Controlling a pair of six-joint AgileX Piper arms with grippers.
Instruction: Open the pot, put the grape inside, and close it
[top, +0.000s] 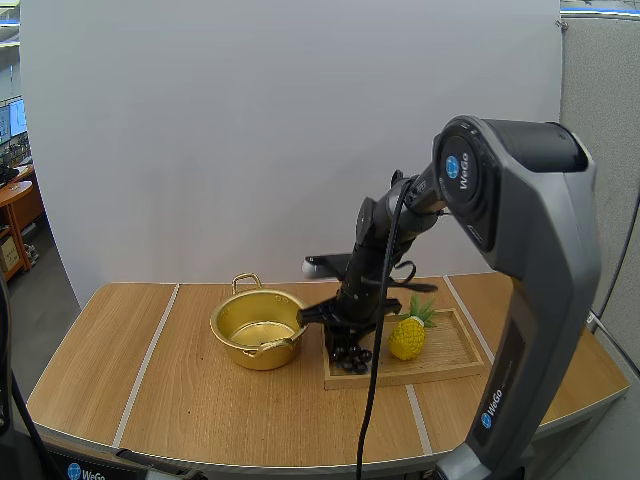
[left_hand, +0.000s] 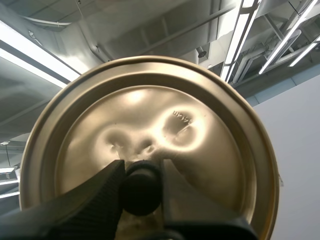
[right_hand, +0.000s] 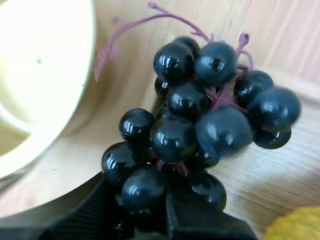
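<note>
The gold pot (top: 258, 328) stands open on the table, left of the wooden tray (top: 455, 358). My right gripper (top: 346, 338) is shut on a bunch of dark grapes (top: 353, 356), which hangs over the tray's left end beside the pot. From the right wrist, the grapes (right_hand: 200, 120) are pinched at their near side by my right gripper (right_hand: 147, 202), with the pot's rim (right_hand: 47, 85) close alongside. My left gripper (left_hand: 141, 169) is shut on the black knob (left_hand: 141, 189) of the gold lid (left_hand: 150, 120) and holds it up in the air.
A toy pineapple (top: 408, 336) lies on the tray just right of the grapes, and its yellow edge (right_hand: 295, 225) shows beside them. Bare tabletop (top: 130, 350) extends to the left of the pot and in front of it.
</note>
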